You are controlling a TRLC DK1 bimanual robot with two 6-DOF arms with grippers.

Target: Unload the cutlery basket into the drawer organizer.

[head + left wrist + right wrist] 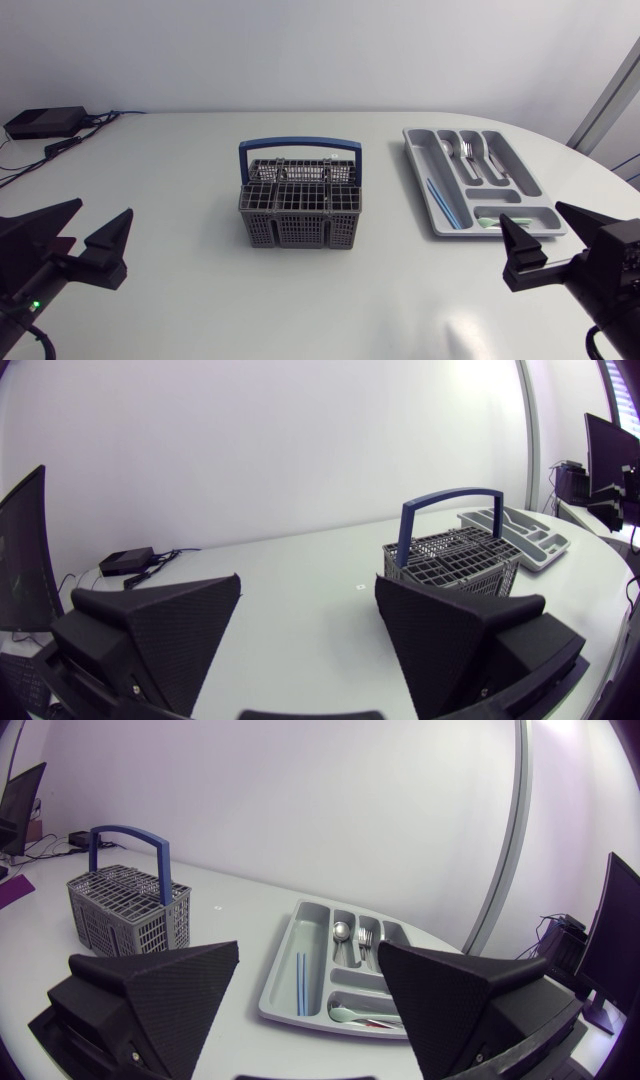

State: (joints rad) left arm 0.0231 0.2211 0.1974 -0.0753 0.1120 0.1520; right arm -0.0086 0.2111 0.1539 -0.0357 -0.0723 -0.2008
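**Head view.** The cutlery basket [300, 205], grey with an upright blue handle, stands at the middle of the table [180, 170]. The drawer organizer [484, 180] lies well apart to its right. It holds silver cutlery [468, 155] in its far slots, 2 blue sticks [440, 200] in the long side slot and a pale green piece [490, 222] in the near cross slot. My left gripper [98, 212] sits at the near left, and my right gripper [533, 215] at the near right, just short of the organizer. Both are released, fingers spread, grasping nothing. A black box [45, 122] with cables rests at the far left corner.

**Left wrist view.** I see the 2 fingers wide apart with bare table between them. The basket stands ahead and toward the right finger, with the organizer beyond it.

**Right wrist view.** The fingers are again parted and hold nothing. The organizer lies ahead between them, its spoon, fork and blue sticks visible. The basket stands well off beyond the left finger.
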